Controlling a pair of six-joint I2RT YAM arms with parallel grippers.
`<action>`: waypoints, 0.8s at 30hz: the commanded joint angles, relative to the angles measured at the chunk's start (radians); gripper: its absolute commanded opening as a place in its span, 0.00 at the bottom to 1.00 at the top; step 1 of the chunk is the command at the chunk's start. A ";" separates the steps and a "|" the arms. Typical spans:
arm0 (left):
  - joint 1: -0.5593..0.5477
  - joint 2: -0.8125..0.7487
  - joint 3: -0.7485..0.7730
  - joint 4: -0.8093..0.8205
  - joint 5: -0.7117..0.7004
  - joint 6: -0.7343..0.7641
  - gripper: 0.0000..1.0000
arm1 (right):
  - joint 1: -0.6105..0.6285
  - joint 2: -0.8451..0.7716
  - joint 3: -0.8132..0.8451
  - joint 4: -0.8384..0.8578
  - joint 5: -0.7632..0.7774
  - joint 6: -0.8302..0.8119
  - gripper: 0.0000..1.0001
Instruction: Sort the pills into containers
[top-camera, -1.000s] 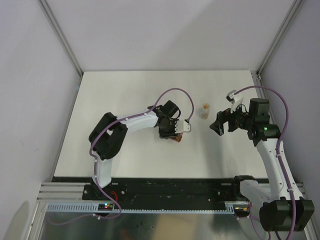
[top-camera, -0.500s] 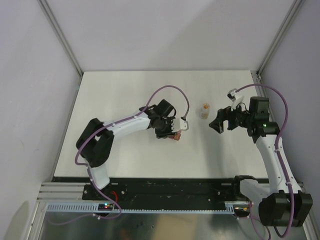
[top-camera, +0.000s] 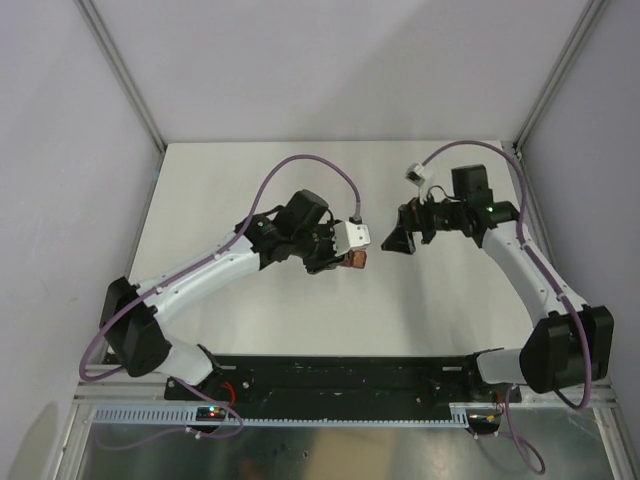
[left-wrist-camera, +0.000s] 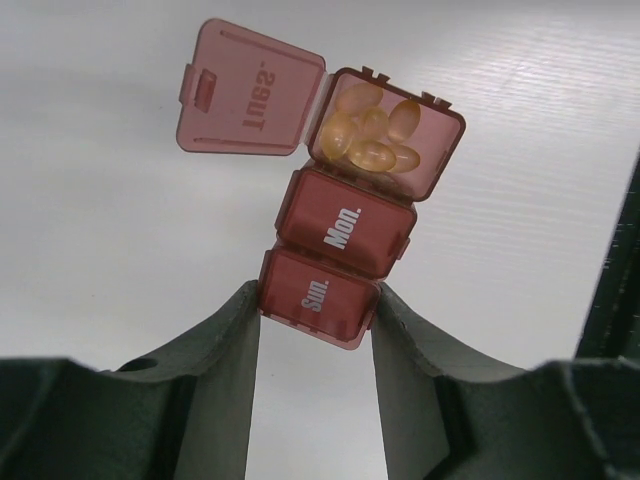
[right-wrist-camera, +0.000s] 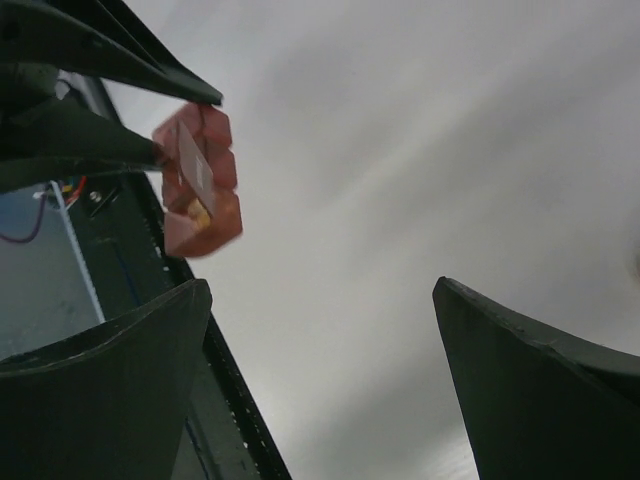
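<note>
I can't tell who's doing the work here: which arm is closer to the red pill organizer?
Left. The left gripper is clamped on the Sun. end of the pill organizer; the right gripper hangs open just to its right, not touching.

left hand (top-camera: 344, 262) holding containers (top-camera: 356, 262), right hand (top-camera: 400, 241) spread

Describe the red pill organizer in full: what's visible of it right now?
The pill organizer is a translucent dark red plastic strip of three compartments labelled Sun., Mon., Tues. The left tool grips its Sun. end. The Tues. lid is flipped open; orange-tan pills lie in that compartment. The other two are closed.
</note>
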 joint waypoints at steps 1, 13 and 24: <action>-0.031 -0.057 0.031 -0.042 0.020 -0.091 0.00 | 0.070 0.072 0.100 -0.008 -0.098 -0.016 0.99; -0.099 -0.091 0.063 -0.085 -0.082 -0.134 0.00 | 0.093 0.233 0.235 -0.029 -0.211 0.045 0.97; -0.112 -0.088 0.084 -0.087 -0.125 -0.148 0.00 | 0.121 0.248 0.237 -0.053 -0.206 0.033 0.96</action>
